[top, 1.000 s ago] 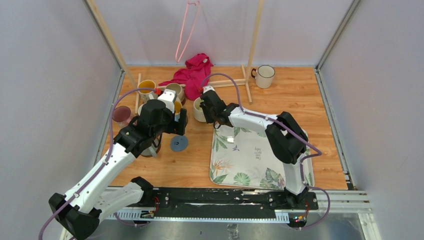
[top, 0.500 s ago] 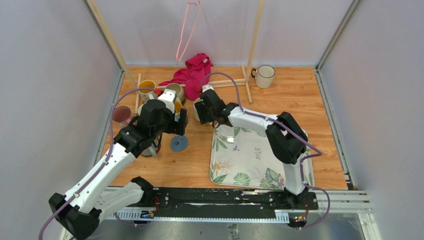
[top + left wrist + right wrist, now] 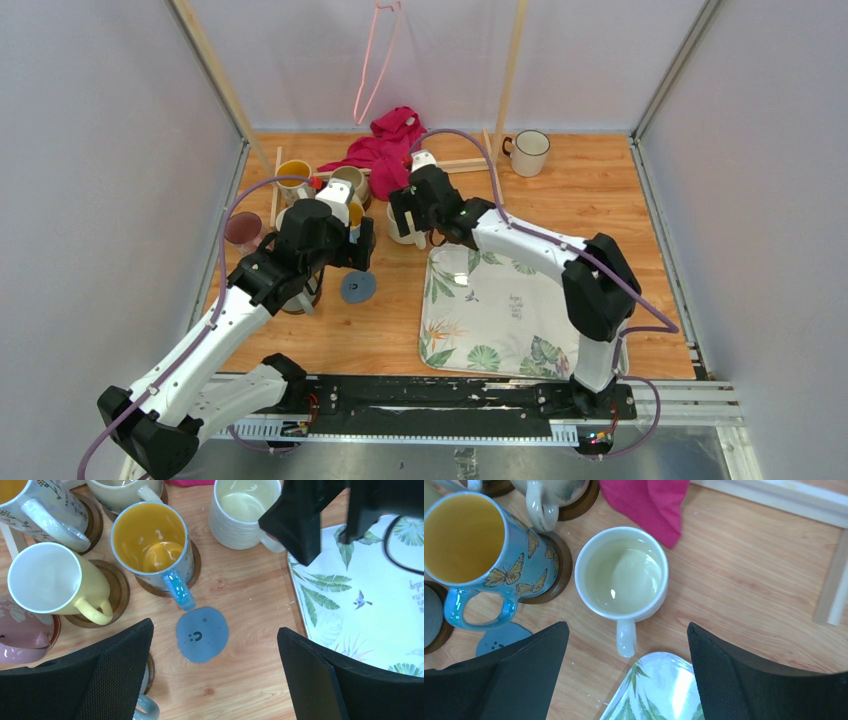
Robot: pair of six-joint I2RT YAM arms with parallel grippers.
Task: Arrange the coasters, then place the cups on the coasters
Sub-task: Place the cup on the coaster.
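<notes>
Item 1: right gripper (image 3: 626,635), which I am holding above the cream mug (image 3: 626,575) with jaws spread wide, gripping nothing. The mug is standing upright on bare wood in the far-left part of the table (image 3: 600,200), its handle pointing toward the leaf tray's (image 3: 500,310) far-left corner.

Item 2: left gripper (image 3: 215,635), hovering wide open and empty over the grey-blue coaster (image 3: 202,634), which is lying uncovered near the tray's left edge.

Item 3: butterfly mug (image 3: 479,545), sitting on a brown coaster (image 3: 559,575).

The pink mug (image 3: 19,631) runs off the left wrist view's edge.
</notes>
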